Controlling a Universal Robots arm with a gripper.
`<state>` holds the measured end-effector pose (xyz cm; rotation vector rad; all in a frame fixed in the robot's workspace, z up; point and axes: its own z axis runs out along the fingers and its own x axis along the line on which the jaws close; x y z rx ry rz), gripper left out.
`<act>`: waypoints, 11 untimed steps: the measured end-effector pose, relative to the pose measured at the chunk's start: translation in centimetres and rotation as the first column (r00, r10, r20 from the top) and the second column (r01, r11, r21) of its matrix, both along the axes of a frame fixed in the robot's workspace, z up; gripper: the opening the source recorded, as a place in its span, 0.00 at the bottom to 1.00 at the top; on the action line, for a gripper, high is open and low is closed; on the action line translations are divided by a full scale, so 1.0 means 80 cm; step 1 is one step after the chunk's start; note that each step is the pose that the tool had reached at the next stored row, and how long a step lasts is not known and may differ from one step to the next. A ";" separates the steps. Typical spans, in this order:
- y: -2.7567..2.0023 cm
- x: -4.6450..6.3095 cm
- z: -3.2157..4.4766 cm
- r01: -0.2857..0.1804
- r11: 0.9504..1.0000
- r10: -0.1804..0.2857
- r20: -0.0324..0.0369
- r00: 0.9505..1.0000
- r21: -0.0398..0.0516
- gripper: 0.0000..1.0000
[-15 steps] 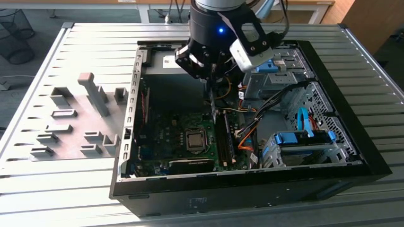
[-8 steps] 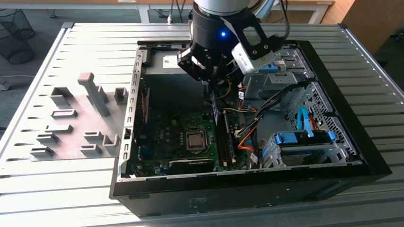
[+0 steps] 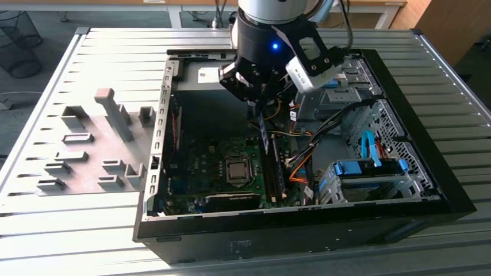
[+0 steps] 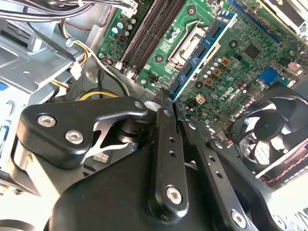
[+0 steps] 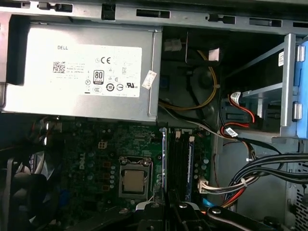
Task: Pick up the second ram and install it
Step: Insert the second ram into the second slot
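One ram [image 3: 265, 135] is gripped edge-on by the closed pincer [image 3: 257, 100] and is held above the motherboard [image 3: 207, 161] inside the open computer case [image 3: 307, 230], which lies on the slatted desk [image 3: 77, 230]. In the second wrist view the blue-green strip [image 4: 199, 48] is seen running out from between the black fingers [image 4: 166, 144], over the CPU socket [image 4: 190, 45]. In the first wrist view the ram [image 5: 164, 154] stands just beside the memory slots [image 5: 180, 163] and the socket [image 5: 133, 182]. Grey fixture blocks [image 3: 100, 149] are set on the desk at the exterior view's left, right beside the case.
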<state>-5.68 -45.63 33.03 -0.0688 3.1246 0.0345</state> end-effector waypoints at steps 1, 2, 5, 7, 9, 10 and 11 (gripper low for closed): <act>0.0000 0.000 -0.0010 0.000 1.000 0.000 0.000 1.000 0.000 0.14; 0.0000 0.000 -0.0020 0.000 1.000 0.000 0.000 1.000 0.000 0.14; -0.0003 0.001 -0.0060 0.000 1.000 0.000 0.000 1.000 0.000 0.14; -0.0017 0.001 -0.0086 0.000 1.000 0.000 0.000 1.000 0.000 0.14; -0.0025 0.001 -0.0123 0.000 1.000 0.000 0.000 1.000 0.000 0.14; -0.0026 0.001 -0.0134 0.000 1.000 0.000 0.000 1.000 0.000 0.14; -0.0026 0.001 -0.0136 0.000 1.000 0.000 0.000 1.000 0.000 0.14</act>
